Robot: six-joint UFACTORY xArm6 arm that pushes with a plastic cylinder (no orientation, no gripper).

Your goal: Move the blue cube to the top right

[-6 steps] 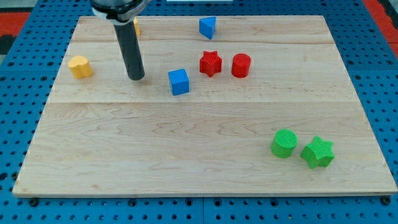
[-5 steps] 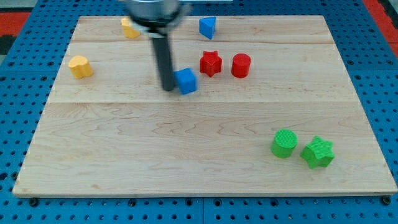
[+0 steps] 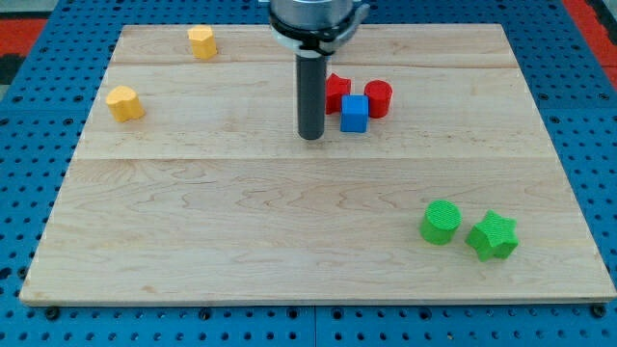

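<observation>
The blue cube (image 3: 355, 114) sits near the board's middle top, touching the red star (image 3: 336, 90) behind it and close to the red cylinder (image 3: 378, 98) on its right. My tip (image 3: 310, 136) rests on the board just left of the blue cube, with a small gap between them. The rod rises straight up and hides whatever lies behind it near the top edge.
Two yellow blocks lie at the view's upper left, one (image 3: 201, 41) near the top edge and one (image 3: 124, 102) further left. A green cylinder (image 3: 441, 222) and a green star (image 3: 493, 236) sit at the lower right. The wooden board (image 3: 289, 251) lies on a blue pegboard.
My tip swept right from the left side, reached the blue cube and pushed it right and slightly up against the red star. The blue block at the top is now hidden behind the rod.
</observation>
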